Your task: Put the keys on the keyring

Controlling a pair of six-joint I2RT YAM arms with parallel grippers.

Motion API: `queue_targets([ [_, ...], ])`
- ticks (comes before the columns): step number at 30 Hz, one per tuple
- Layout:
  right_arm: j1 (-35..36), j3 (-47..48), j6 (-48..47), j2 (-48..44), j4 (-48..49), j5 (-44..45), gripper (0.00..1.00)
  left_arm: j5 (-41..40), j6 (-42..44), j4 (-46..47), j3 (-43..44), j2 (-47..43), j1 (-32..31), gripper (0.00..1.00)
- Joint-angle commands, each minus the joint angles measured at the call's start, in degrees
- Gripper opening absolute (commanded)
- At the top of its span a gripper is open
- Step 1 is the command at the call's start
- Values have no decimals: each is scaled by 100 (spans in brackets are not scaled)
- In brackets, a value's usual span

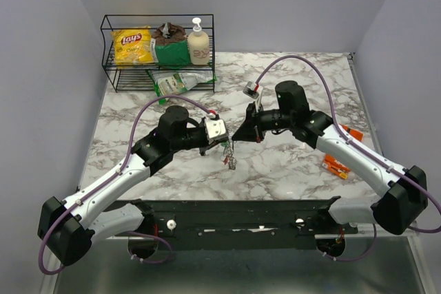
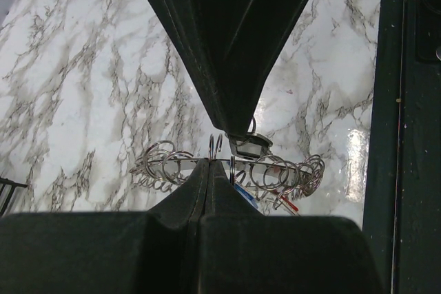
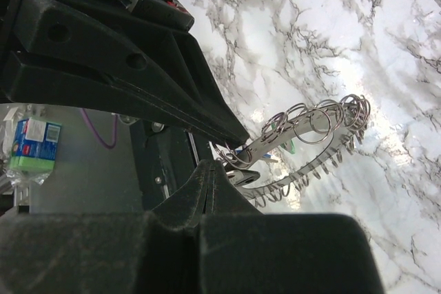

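A: Start from the near side. What's there?

B: An orange packet (image 1: 336,165) lies on the table (image 1: 296,74), off to the right and well apart from the work. Past it, mid-table, the two claws meet tip to tip over the keyring (image 2: 275,168).

A: How is it held?

B: The left claw (image 2: 224,148) is pinched narrow on the metal strip at its upper end, with the rest hanging below. I think that grip steadies it so the other arm can work one end. The right claw (image 3: 227,152) has its tips drawn close at that end, but I cannot tell whether they bite the strip or a key.

A: And the keys (image 2: 242,193)?

B: They are tucked under the strip among the rings, right by the left claw. A blue head and a red one show, and the right wrist view adds a green one.

A: Which way does the strip run?

B: Its long axis crosses the left claw's grip and points away from the right claw's tips. It seems to be held well above the marble.

A: Anything beyond?

B: A wire rack (image 1: 158,16) stands at the back, holding snacks and a bottle.
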Motion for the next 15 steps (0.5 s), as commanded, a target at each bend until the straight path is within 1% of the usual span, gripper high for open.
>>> queue_targets([
  [1,62,192,-9,98,96,2,1,128,68,149,-34,-100,-40,0],
  [15,71,377,-35,291,8,99,1,137,86,123,-34,-100,-40,0],
])
